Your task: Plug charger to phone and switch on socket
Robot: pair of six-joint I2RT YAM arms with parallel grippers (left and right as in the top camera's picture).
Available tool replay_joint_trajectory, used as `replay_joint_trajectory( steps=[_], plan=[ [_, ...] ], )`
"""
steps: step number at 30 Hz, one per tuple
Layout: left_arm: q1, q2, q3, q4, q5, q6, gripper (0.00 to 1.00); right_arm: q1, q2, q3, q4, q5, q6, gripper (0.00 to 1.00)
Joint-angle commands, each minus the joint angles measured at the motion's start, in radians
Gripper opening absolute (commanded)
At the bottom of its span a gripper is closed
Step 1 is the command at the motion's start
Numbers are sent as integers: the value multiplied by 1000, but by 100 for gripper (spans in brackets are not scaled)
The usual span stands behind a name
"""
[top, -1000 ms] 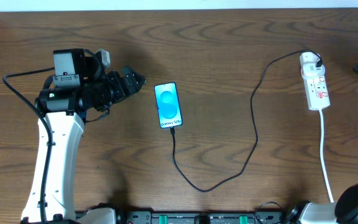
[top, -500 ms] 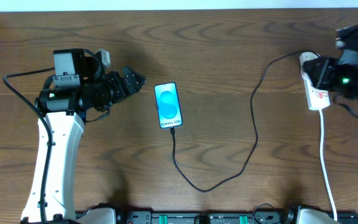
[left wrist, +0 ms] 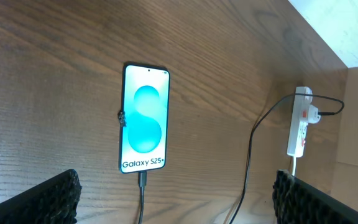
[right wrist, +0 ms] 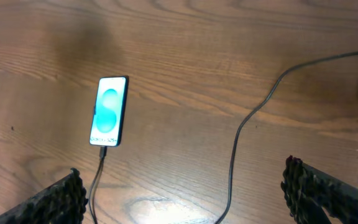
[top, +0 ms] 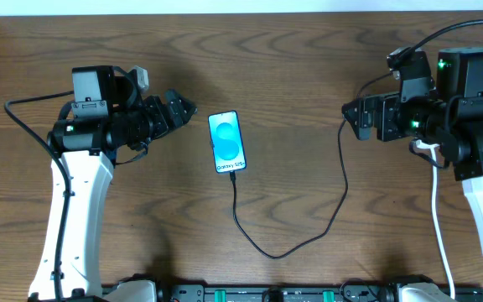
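Swinging in from off the bench (top: 292, 67) beside the socket (left wrist: 297, 124), with the right claw (top: 352, 120) gaping empty; holding the left claw (top: 183, 109) open beside the mid-bench phone (top: 227, 142), charger (top: 234, 197) seemingly plugged. Judging it light, skiddy: not yet pressing on its stiff red switch (left wrist: 303, 115).
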Motion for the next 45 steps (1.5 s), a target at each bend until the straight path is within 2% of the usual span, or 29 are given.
replay_joint_trajectory(
  steps=[1,12,28,34,45],
  plan=[
    [-4,-7,-5,-3,-5,-6,98,8,-14,4,-14,24,0,99],
    [-4,-7,-5,-3,-5,-6,98,8,-13,4,-123,94,-6,99],
    [-4,-7,-5,-3,-5,-6,98,6,-14,3,-72,179,-6,99],
    [-4,-7,-5,-3,-5,-6,98,6,-87,-72,88,286,-6,99],
    [-4,-7,-5,-3,-5,-6,98,3,-515,-648,632,347,-6,99]
  ],
)
